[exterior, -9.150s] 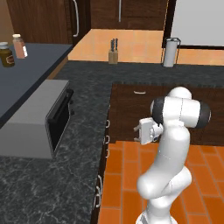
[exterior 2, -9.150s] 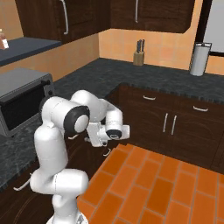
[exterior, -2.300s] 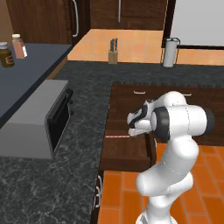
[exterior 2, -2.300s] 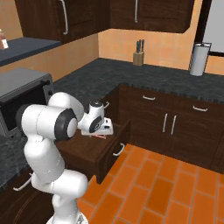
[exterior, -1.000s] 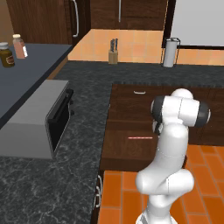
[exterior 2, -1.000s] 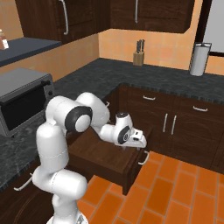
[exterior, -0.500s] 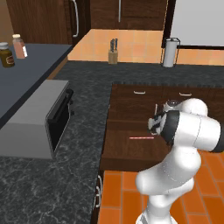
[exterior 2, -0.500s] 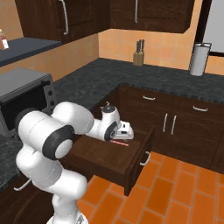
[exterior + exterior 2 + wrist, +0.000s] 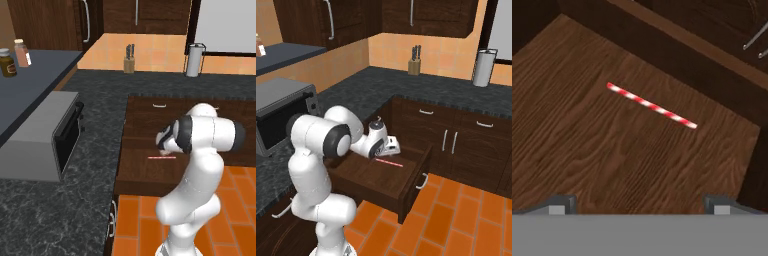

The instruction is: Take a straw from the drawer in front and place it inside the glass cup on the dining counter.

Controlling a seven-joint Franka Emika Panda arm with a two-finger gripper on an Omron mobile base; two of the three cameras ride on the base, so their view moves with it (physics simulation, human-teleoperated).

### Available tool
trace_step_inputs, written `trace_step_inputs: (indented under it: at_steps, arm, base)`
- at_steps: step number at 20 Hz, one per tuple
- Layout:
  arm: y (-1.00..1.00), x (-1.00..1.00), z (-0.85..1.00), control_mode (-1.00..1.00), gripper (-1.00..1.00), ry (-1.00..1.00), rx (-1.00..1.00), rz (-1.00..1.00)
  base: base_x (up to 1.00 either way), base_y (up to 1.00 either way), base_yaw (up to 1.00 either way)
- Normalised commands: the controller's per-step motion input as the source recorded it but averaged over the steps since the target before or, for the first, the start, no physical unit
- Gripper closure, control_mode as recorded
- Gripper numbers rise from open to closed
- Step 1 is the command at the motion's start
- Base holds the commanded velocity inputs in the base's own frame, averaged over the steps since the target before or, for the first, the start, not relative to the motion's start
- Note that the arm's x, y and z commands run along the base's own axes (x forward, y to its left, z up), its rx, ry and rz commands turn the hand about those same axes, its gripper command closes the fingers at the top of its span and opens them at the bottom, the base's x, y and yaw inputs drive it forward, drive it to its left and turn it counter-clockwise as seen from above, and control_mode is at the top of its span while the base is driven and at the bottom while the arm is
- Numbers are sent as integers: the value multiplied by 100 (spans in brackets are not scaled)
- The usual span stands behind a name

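The gripper (image 9: 392, 145) hangs over the open drawer (image 9: 373, 182) with its jaws spread wide and nothing between them; in the hand view its 2 fingertips (image 9: 559, 202) stand far apart at 6 o'clock. The straw (image 9: 651, 105) lies flat on the drawer's wooden bottom, up toward 12 o'clock from the fingertips and well apart from them. From the right base view the straw (image 9: 388, 163) sits just beside the gripper, at about 6 o'clock.

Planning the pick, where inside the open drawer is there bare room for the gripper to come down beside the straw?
The drawer floor is bare wood all around the straw, widest on the near side by the open gripper. It is tightest between the straw and the far wall.
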Motion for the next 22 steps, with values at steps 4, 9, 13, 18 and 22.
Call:
trace_step_inputs:
  at_steps: [4, 9, 13, 18, 22]
  arm:
    - [18, 20, -61, -100, -100, 0, 0, 13]
    - [18, 56, -35, -100, -100, 0, 0, 2]
    - [6, 66, -25, -100, -100, 0, 0, 0]
    - [0, 62, -28, -100, -100, 3, 0, 0]
    - [0, 59, -28, -100, -100, 5, 0, 0]
  base:
    - [0, 0, 0]
    - [0, 0, 0]
    - [0, 0, 0]
    - [0, 0, 0]
    - [0, 0, 0]
